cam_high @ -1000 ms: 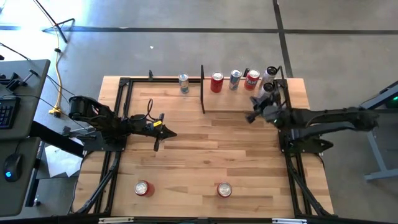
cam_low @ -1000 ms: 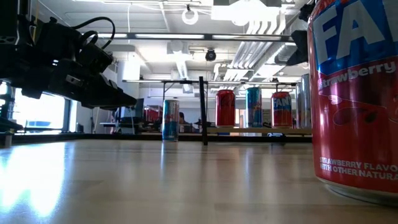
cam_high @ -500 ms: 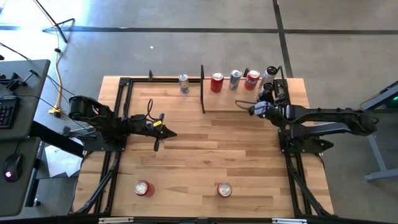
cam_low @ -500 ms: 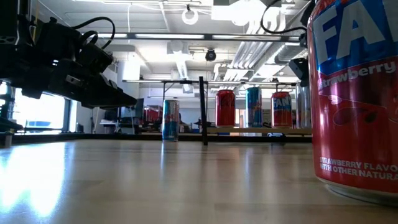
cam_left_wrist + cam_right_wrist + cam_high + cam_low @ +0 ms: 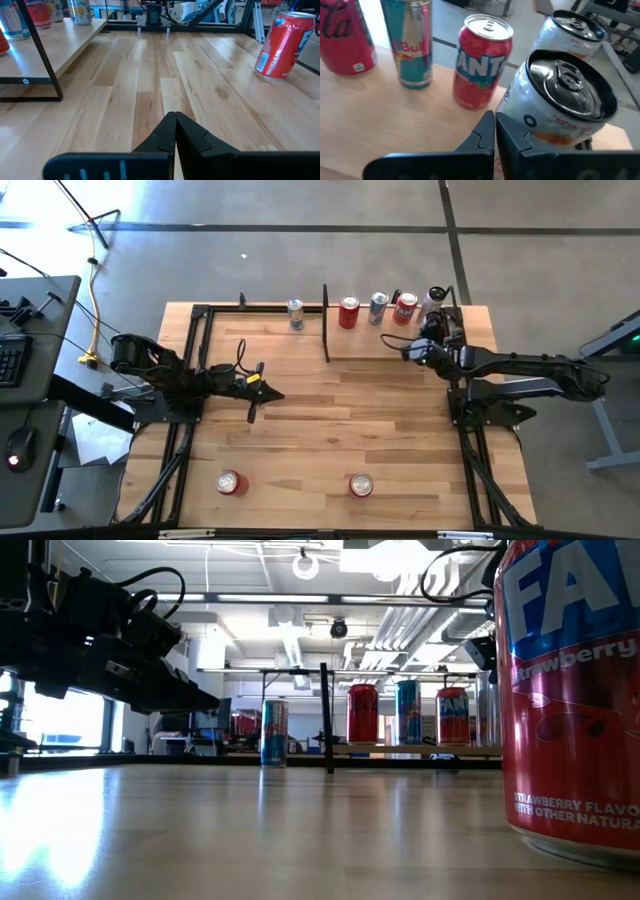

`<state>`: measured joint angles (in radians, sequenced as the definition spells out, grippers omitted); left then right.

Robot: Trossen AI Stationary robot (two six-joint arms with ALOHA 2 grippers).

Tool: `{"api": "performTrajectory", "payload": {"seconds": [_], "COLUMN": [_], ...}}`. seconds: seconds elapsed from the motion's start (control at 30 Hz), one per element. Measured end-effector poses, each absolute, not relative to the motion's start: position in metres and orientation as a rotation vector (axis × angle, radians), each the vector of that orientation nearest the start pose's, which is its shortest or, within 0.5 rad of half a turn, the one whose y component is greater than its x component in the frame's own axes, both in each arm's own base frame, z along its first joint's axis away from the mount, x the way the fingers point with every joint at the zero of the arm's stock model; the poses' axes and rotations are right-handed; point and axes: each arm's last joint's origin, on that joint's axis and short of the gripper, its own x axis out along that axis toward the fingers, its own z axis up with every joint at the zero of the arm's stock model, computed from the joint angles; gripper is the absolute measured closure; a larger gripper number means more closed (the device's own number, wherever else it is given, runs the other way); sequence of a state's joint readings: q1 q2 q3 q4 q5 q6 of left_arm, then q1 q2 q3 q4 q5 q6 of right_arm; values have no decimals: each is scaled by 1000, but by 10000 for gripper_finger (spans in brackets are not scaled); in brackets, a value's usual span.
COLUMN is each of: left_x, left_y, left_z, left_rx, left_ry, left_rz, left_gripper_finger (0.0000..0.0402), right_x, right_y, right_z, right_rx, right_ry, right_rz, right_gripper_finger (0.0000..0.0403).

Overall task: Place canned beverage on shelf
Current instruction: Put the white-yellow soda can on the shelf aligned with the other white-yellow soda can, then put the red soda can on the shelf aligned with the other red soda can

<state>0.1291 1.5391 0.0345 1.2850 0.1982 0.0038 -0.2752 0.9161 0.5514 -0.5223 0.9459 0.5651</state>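
Observation:
The shelf (image 5: 365, 340) is a pale wood panel at the table's far right, between black bars. On it stand a red cola can (image 5: 345, 35), a slim blue can (image 5: 412, 45), a red Fanta can (image 5: 482, 60) and two white cans. My right gripper (image 5: 494, 125) is shut. It is just beside the nearer white can with the dark top (image 5: 560, 100), which stands on its base; in the high view the gripper (image 5: 422, 340) is at that can's near side. My left gripper (image 5: 175, 120) is shut and empty above the table's left middle (image 5: 272, 394). My right gripper's shut fingertips (image 5: 490, 122) stand next to the lower side wall (image 5: 520, 112) of the dark-topped white can, coming from the near side and slanting down. I cannot tell whether they touch it.
A slim can (image 5: 296, 313) stands on the table left of the shelf's black end bar (image 5: 325, 320). Two red cans (image 5: 231, 482) (image 5: 360, 485) stand near the front edge; one of them fills the low view's right (image 5: 570, 700). Black frame rails run along both table sides.
My right gripper has moved a little toward the table's far edge, closer to the dark-topped white can on the shelf, and has turned more toward the row of cans. The cans have stayed in place.

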Motion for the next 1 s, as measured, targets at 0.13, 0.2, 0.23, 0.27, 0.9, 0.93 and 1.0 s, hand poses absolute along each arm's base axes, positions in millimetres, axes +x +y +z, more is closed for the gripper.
{"api": "performTrajectory", "payload": {"seconds": [0.13,0.2,0.23,0.27,0.9,0.93,1.0], "left_x": [181,181,181,181,181,181,181], "left_y": [18,18,18,18,18,18,18], "left_z": [106,106,106,106,106,106,106], "left_rx": [-32,-32,-32,-32,-32,-32,-32], "left_ry": [217,217,216,217,217,217,217], "left_rz": [-69,-69,-69,-69,-68,-68,-68], "left_gripper_finger": [401,401,402,401,401,401,402], "right_x": [147,147,147,147,142,143,145], "right_y": [-67,-67,-67,-67,-89,-90,-90], "right_z": [215,215,215,215,223,224,227], "right_rx": [155,156,156,155,142,131,116], "right_ry": [525,518,517,515,604,600,588], "right_rz": [-1385,-1393,-1394,-1396,-1391,-1385,-1352], "right_gripper_finger": [403,403,403,403,403,403,403]}}
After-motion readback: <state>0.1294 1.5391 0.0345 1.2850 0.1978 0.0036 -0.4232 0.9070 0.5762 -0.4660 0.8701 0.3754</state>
